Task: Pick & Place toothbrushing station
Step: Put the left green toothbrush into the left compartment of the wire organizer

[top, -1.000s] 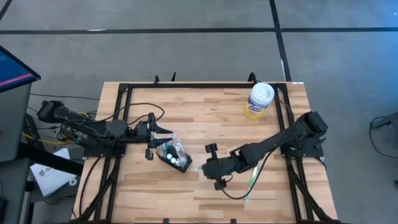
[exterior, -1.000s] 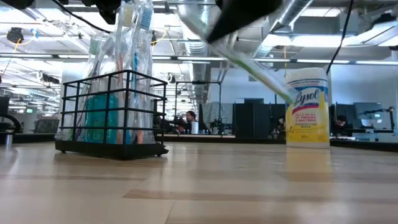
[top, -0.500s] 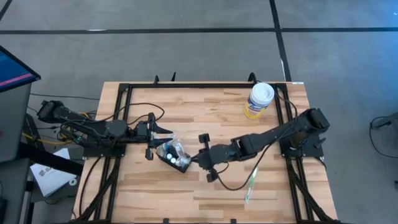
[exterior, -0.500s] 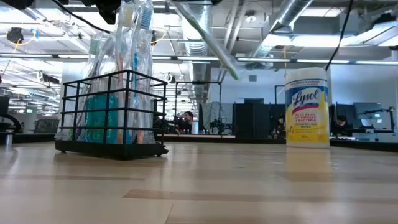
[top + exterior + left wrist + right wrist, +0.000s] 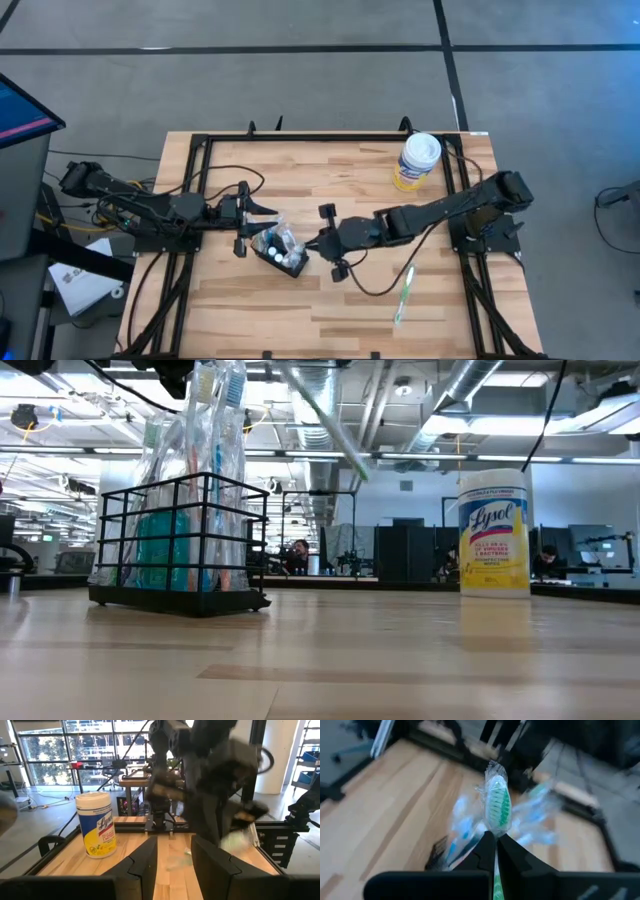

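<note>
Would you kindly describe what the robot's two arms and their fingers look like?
Both arms are dark and slim, built of jointed links. The left arm has loose black cables draped around its base, and one black cable loops under the right arm. The left gripper has flat, angular dark fingers; the right gripper has dark, tapering fingers.

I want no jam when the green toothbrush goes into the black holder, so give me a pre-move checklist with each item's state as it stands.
1. Right hand shut on the wrapped green toothbrush: ok.
2. Right hand brought beside the toothbrushing station: ok.
3. Left hand beside the station, fingers apart and holding nothing: ok.
4. Free slot for another brush: cannot tell; the wrapped brushes crowd the holder.
5. Station upright on the table: ok.
6. Second green toothbrush still on the table: not ok, not yet placed.
</note>
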